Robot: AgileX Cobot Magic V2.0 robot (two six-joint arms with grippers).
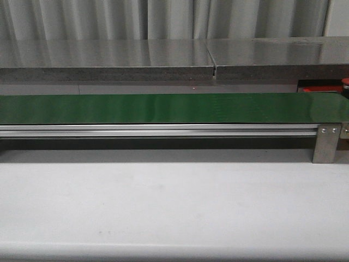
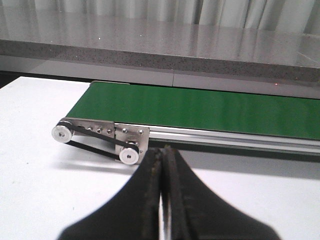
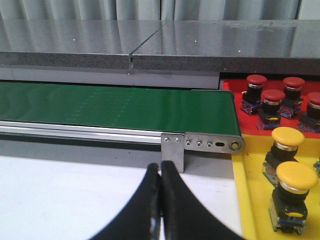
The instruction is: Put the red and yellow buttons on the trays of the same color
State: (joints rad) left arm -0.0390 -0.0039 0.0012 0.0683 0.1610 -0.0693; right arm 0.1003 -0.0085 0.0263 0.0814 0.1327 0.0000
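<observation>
Black tapered fingers of the left gripper [image 2: 162,155] press together, nothing between them, hanging above the white tabletop [image 2: 40,165] just short of the belt's pulley end. Near the fingertips sits a silver bracket with two white pulleys and a thin black drive band [image 2: 95,140]. Beyond it runs the long green conveyor belt [image 2: 200,110] on its aluminium rail, bare along the stretch seen here, with a grey speckled stone ledge [image 2: 150,47] behind

Right gripper [image 3: 160,167]: black fingers likewise closed on each other and holding nothing, poised over the white table close to the belt's other end, just before a small steel leg plate [image 3: 174,150]. Past that end, on the robot's right, lies a flat yellow tray [image 3: 255,195] with two yellow mushroom-head push buttons [image 3: 287,137] standing upright on dark bases, one nearer the gripper than the other. Farther back, touching the yellow tray's far edge, a flat red tray [image 3: 235,102] carries four red-capped buttons [image 3: 256,82], all upright, clustered near one another; a further part-seen piece at the picture's edge cannot be identified

Front view: neither arm visible; only a sliver of the red tray [image 1: 319,88] shows at far right behind the belt
</observation>
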